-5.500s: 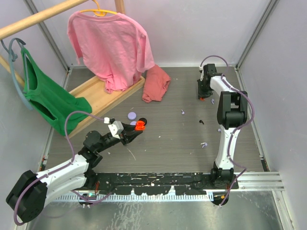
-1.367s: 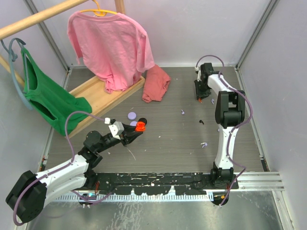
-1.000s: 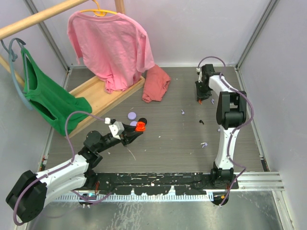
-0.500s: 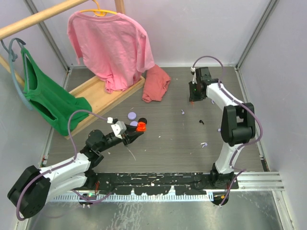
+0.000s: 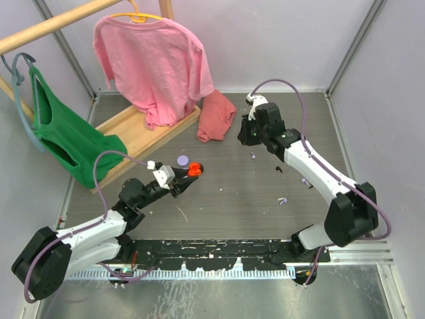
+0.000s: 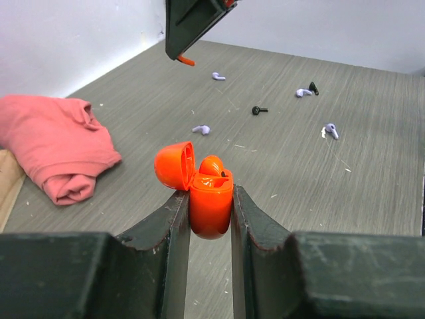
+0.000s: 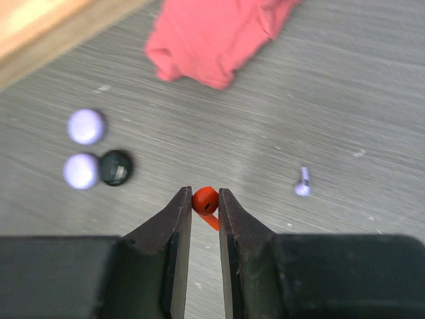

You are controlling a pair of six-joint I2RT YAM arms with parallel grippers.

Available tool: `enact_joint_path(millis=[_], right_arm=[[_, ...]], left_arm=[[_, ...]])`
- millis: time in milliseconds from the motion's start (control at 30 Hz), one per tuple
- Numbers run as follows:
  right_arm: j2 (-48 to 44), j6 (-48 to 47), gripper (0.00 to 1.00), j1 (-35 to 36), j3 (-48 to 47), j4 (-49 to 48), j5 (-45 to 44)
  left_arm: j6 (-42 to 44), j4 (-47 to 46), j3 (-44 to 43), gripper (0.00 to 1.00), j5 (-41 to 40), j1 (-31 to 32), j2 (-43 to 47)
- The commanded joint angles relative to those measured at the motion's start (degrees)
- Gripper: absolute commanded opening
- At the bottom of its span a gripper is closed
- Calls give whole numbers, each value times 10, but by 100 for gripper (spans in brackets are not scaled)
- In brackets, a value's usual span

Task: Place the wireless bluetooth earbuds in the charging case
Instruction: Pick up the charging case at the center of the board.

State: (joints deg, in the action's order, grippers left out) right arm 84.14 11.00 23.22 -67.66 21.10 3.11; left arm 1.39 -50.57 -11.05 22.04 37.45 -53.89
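From above, the left gripper squeezes the open orange charging case. The right gripper hangs well apart from it.

Left wrist: the case sits between the fingers, mouth up. Far ahead, the right fingers pinch an orange earbud.

Right wrist: earbud between the fingertips, stem poking down; no case here. No writing anywhere.

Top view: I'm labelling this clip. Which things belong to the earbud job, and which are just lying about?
Job: orange case in left hand; orange earbud in right hand; loose lavender earbuds; black earbud.
Lying about: pink T-shirt; green top; folded red cloth; wooden rack.
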Motion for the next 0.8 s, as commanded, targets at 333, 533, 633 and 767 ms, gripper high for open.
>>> enact_joint_path(millis=[333,533,633,767], right_arm=[[-177,90,12,109,80,-187,73],[-226,125,12,135,120,-258,113],[-243,145,12,147,142,-300,128],[-256,170,12,168,169,-362,149]], left_arm=[[43,-103,-57,7,22,3,-42],[35,-112,-73,7,30,2,-36],[26,-125,-75,6,29,2,-34],[8,-138,-77,6,26,2,-27]])
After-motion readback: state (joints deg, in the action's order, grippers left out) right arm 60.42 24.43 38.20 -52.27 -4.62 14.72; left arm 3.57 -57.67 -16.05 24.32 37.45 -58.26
